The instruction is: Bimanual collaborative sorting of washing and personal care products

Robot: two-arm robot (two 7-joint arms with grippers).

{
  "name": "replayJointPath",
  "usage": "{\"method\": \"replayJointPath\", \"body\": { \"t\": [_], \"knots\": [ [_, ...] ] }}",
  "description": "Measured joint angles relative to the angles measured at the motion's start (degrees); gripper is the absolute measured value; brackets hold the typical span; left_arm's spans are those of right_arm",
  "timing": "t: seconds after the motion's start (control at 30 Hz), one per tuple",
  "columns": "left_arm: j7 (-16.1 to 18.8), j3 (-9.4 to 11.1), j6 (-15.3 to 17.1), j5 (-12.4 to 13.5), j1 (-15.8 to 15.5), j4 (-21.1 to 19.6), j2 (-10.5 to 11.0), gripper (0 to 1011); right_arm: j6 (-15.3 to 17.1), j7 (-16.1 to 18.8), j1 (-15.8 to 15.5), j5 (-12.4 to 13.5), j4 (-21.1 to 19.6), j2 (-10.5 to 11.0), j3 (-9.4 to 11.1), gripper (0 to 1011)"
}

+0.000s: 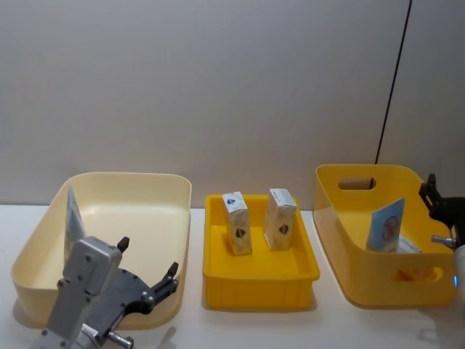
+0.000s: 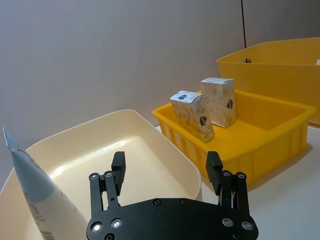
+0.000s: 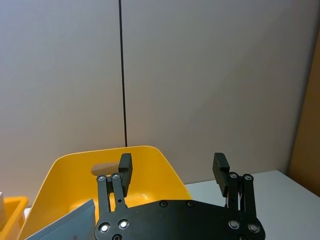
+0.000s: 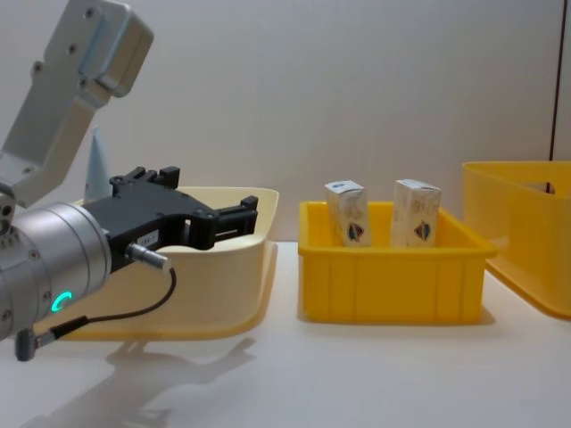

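White tabletop (image 1: 327,327) under a grey wall carries three bins in a row. My left tool (image 2: 167,172) hovers with fingers apart and nothing between them over the near edge of the cream bin (image 1: 145,193), where one tube (image 1: 73,214) leans at the far-left side. Two cartons (image 1: 237,222) stand in the small yellow bin (image 1: 258,280) in the middle. My right tool (image 3: 172,170) is spread and unladen by the right side of the big yellow bin (image 1: 330,218), which holds another tube (image 1: 385,224).
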Motion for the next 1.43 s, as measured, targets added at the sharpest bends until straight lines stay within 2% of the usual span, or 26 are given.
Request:
{"method": "replayJointPath", "body": {
  "t": [0.27,1.23,1.43],
  "knots": [
    [0.0,0.0,0.0,0.0,0.0,0.0,0.0,1004,-0.4,1.61,-2.1,1.73,-1.7,1.39,-1.6,1001],
    [0.0,0.0,0.0,0.0,0.0,0.0,0.0,1003,-3.53,13.81,-17.9,14.48,-14.15,11.75,-13.65,1001],
    [0.0,0.0,0.0,0.0,0.0,0.0,0.0,1003,-3.88,15.15,-19.71,15.98,-15.58,12.9,-15.0,1001]
  ]
}}
